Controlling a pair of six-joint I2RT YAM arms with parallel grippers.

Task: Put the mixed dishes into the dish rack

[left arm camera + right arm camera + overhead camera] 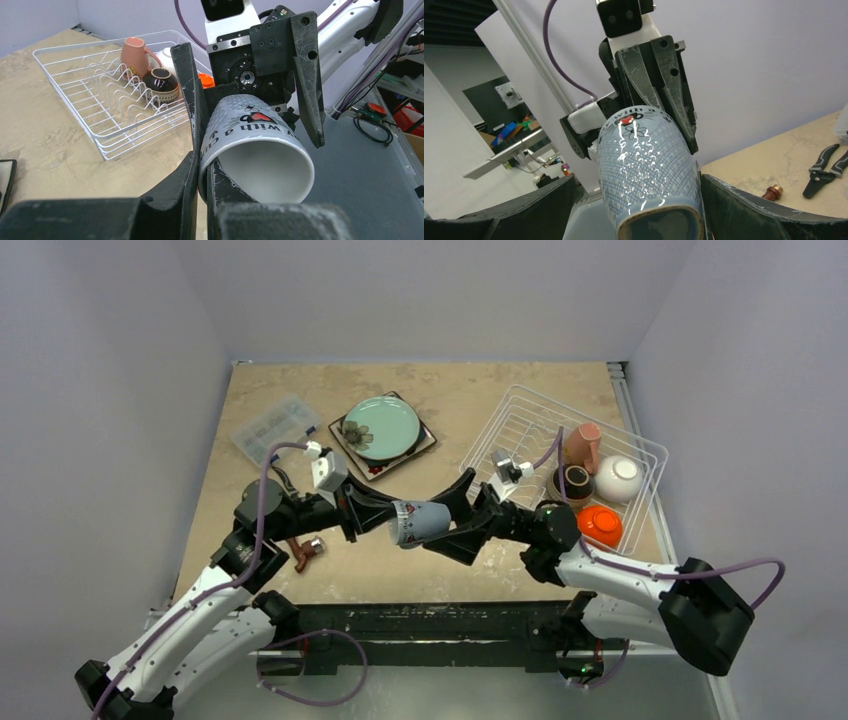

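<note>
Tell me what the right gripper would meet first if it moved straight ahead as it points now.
The pale blue mug: its base sits between the open fingers of the right gripper; the left gripper holds its rim beyond.

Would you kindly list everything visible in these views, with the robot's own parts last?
table: 1, beige, under everything
dish rack: 1, white wire, table's right side
pink mug: 1, pink, in the rack
white bowl: 1, white, in the rack
brown bowl: 1, dark brown, in the rack
orange bowl: 1, orange, in the rack
blue mug: 1, pale blue, held above the table
round plate: 1, teal, on the square plate
square plate: 1, dark-rimmed, far middle
plastic box: 1, clear, far left
pliers: 1, black-handled, near left
left end effector: black, gripping the blue mug's rim
right end effector: black, open around its base
</note>
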